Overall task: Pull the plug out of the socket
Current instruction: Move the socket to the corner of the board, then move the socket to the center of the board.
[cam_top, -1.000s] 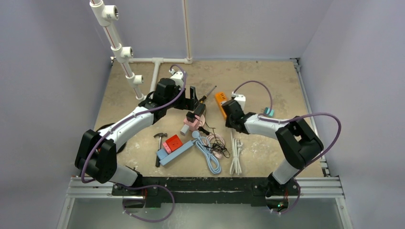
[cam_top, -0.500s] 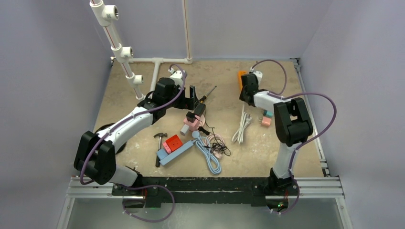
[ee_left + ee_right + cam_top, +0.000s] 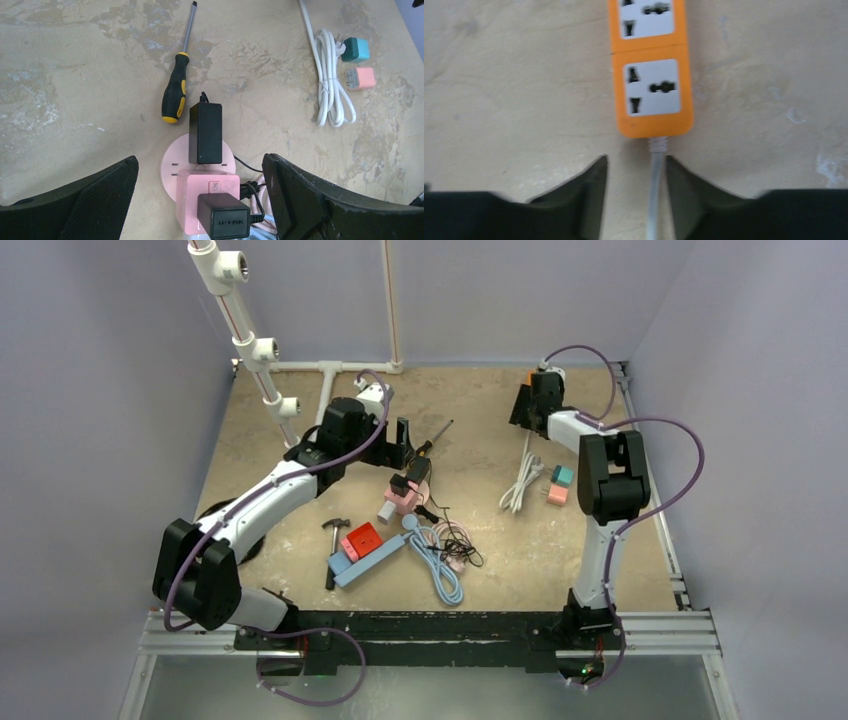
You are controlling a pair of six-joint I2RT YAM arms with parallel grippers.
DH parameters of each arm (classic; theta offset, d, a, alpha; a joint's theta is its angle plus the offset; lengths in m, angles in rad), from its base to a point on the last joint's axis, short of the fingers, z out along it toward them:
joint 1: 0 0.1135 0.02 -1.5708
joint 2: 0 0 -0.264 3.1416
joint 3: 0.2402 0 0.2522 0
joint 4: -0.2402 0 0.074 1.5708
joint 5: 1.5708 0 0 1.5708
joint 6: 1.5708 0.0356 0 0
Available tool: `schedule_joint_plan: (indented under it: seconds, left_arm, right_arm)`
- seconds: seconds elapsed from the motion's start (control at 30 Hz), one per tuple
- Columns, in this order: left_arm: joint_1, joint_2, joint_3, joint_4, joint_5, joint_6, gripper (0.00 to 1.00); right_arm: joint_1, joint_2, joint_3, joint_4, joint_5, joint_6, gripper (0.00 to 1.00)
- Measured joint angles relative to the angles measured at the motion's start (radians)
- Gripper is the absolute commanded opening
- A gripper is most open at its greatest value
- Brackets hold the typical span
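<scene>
A pink cube socket stands on a round pink base, seen in the top view as the socket. One black TP-LINK plug sits in its near face. A second black plug lies across the base behind it. My left gripper is open, its fingers wide on either side of the socket and touching nothing; from above the gripper hangs just behind the socket. My right gripper is open at the far right, straddling the white cord of an orange power strip.
A screwdriver lies behind the socket. A coiled white cable and teal and pink adapters lie at the right. A hammer, red block, blue strip and blue cable coil lie in front. White pipes stand back left.
The right arm swung from the middle to the far right back, dragging the orange strip and white cable along, and its jaws have parted from shut. The left arm has not moved.
</scene>
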Motion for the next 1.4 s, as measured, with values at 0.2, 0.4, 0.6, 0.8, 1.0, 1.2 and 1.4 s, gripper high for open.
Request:
schedule_joint_plan:
  seconds: [0.2,0.4,0.6,0.8,1.0,1.2,1.4]
  left_arm:
    - [0.000,-0.011,0.016,-0.057,-0.041,0.069,0.95]
    - [0.002,-0.087,-0.018,-0.091,-0.046,0.109,0.95]
    - [0.008,-0.220,-0.126,-0.106,-0.021,0.142,0.95]
    - [-0.001,-0.264,-0.195,-0.105,0.100,0.173,0.95]
    - [-0.177,-0.223,-0.202,-0.101,0.058,0.234,0.96]
    - [-0.208,-0.185,-0.203,-0.092,-0.151,0.240,0.98]
    - [-0.205,-0.092,-0.203,-0.027,-0.141,0.237,0.98]
  right_arm:
    - [0.013,-0.105,-0.053,0.004,-0.090,-0.032,0.80]
    - [0.082,-0.415,-0.224,0.030,-0.168,-0.036,0.83]
    - [0.293,-0.553,-0.238,0.100,-0.242,-0.054,0.84]
    - [0.336,-0.642,-0.428,0.214,-0.314,-0.043,0.84]
    - [0.336,-0.716,-0.585,0.298,-0.288,-0.023,0.86]
    - [0.336,-0.771,-0.639,0.388,-0.271,-0.010,0.86]
    - [0.336,-0.772,-0.648,0.438,-0.267,-0.005,0.86]
